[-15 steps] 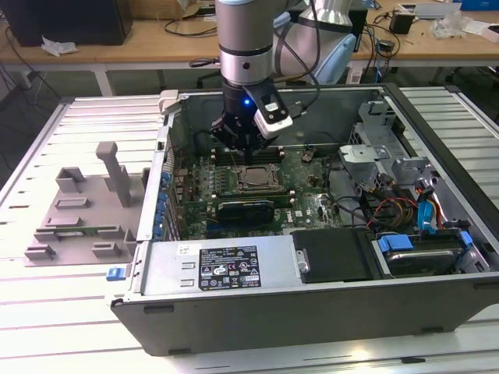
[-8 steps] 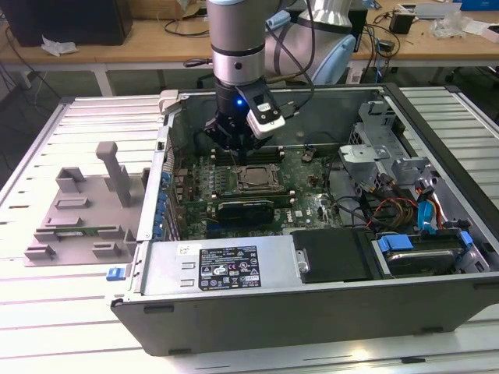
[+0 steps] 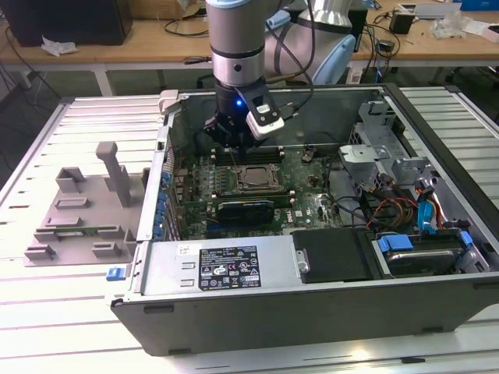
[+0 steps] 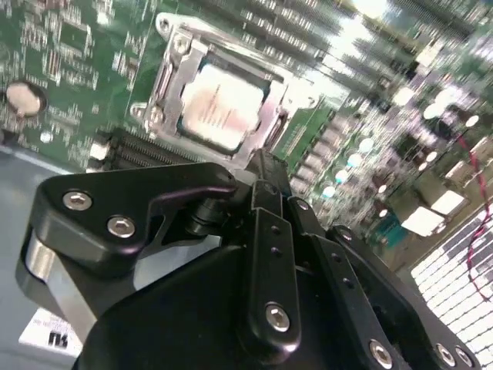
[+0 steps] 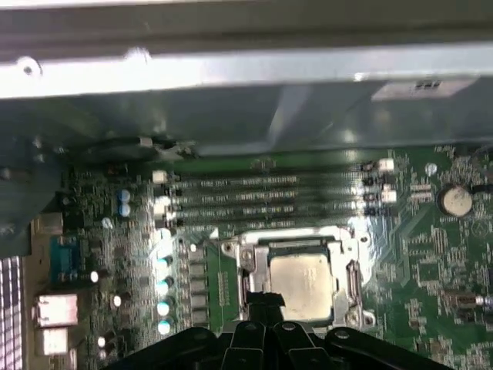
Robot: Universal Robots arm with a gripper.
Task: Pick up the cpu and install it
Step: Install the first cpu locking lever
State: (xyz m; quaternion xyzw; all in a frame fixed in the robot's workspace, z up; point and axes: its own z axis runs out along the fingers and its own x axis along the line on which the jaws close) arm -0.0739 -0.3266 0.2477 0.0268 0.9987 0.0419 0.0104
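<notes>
- The cpu (image 5: pixel 302 276) lies flat in the socket (image 5: pixel 245 262) on the board (image 3: pixel 304 187), pale lid up, with the metal frame on all sides.
- In the exterior view the socket is at 5 o'clock from the gripper (image 3: pixel 232 139), close below it.
- Gripper: the fingers (image 4: pixel 269 231) are drawn together with nothing seen between them. The tips are near the socket's edge; I cannot tell whether they touch it.
- Handling (judged): light, thin and rigid. The lid is smooth and probably slippery. The underside contacts and socket pins are fragile.
- Hold point (judged): two opposite edges, kept level. The frame leaves little room beside them.
- The grey fixture (image 3: pixel 78 210) stands at 9 o'clock from the case (image 3: pixel 312 312), outside it.
</notes>
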